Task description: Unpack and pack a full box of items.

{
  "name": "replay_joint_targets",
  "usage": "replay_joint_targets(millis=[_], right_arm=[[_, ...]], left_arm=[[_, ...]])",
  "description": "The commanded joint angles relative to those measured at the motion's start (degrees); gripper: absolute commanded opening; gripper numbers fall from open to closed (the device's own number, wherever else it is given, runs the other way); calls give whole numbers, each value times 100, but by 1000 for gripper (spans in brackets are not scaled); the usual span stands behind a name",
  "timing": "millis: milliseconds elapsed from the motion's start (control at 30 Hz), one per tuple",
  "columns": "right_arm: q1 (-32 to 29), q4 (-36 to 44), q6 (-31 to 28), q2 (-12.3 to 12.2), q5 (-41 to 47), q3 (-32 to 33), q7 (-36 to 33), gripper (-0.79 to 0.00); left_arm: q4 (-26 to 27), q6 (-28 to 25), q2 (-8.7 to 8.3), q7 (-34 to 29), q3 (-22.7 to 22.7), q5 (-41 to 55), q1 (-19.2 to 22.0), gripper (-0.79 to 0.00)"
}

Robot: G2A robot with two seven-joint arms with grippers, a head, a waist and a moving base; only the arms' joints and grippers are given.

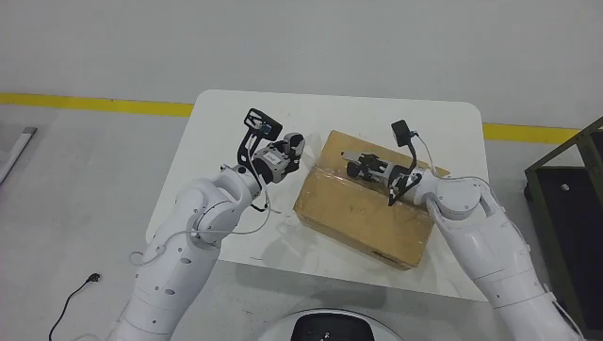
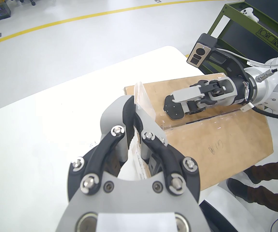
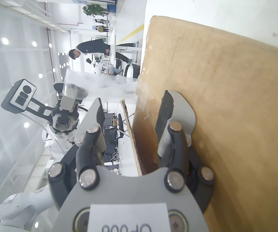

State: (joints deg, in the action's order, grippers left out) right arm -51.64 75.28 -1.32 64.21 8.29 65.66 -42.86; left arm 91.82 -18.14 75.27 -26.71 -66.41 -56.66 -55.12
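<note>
A brown cardboard box [image 1: 367, 219] lies closed on the white table [image 1: 226, 124]. At the box's end nearest it, my left gripper [image 2: 132, 112] is shut on a strip of clear tape [image 2: 142, 97] that stands up off the top seam, its other end still stuck to the box [image 2: 213, 146]. In the right wrist view the tape [image 3: 100, 83] stretches from the box [image 3: 225, 97] to the left gripper [image 3: 68, 95]. My right gripper [image 1: 356, 163] lies on the box top, open. One finger [image 3: 167, 107] rests on the cardboard, and a flap's edge runs between the two.
A green metal cart [image 1: 565, 181] stands off the table beside the right arm. Bare table surface lies around the box on the left arm's side and toward the far edge. Yellow floor lines run beyond the table.
</note>
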Motion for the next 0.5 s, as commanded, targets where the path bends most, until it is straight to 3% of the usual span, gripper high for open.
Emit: replay_joint_targets(millis=[0,100,467], right_arm=[[15,-5,53,2,-111,-26,29,-656],[22,-1,100,4,-214,-41,57,-785],[-10,50,13,-20,-485,77,179,-785]], left_arm=[[0,0,0,0,0,0,0,-785],[0,0,0,0,0,0,0,-785],[0,0,0,0,0,0,0,-785]])
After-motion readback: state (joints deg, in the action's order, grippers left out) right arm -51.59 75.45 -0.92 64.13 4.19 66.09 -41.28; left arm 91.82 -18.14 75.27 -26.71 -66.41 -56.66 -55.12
